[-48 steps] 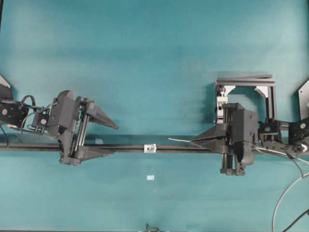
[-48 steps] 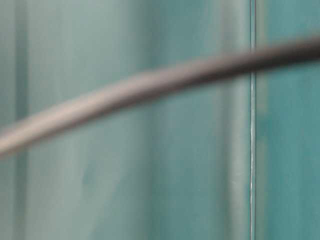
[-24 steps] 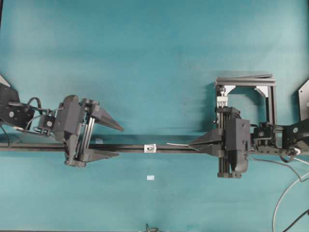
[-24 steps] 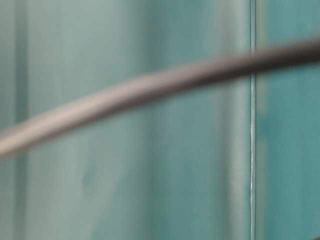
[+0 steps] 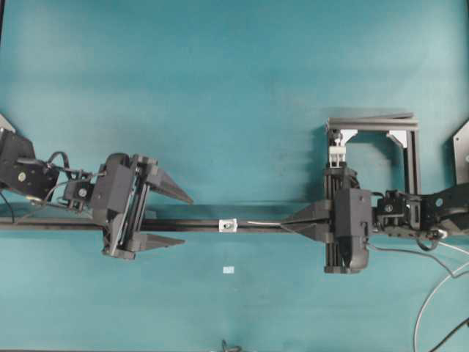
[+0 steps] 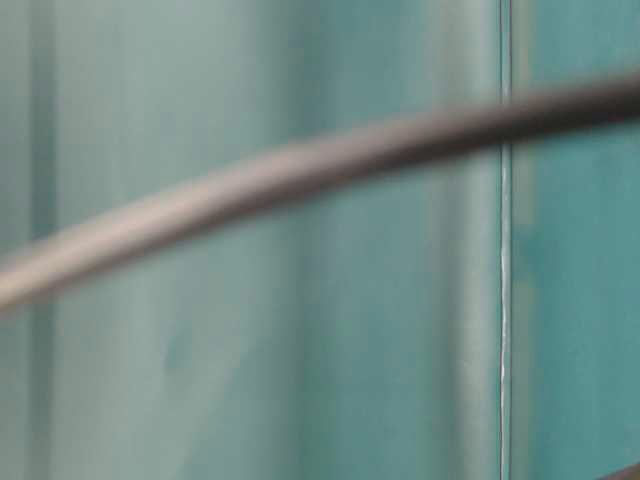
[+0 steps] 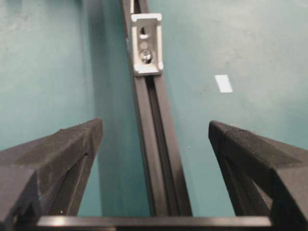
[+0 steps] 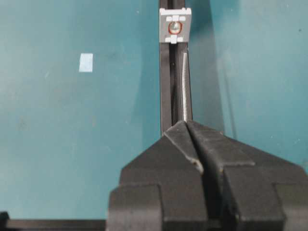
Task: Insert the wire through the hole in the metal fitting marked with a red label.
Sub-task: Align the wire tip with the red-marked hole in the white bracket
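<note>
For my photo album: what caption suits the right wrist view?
Closed right gripper aims the thin wire at the metal fitting on the rail.

Overhead view looks straight down, far off, sees whole rail. Table-level view too close, all blur. Both wrist views look along rail from opposite ends, share fitting in middle.

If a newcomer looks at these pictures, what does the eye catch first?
First, the long dark rail across the teal table, with the small silvery fitting at its middle. On the right, the right gripper is shut on the thin wire, whose tip points at the fitting. On the left, the left gripper straddles the rail.
</note>
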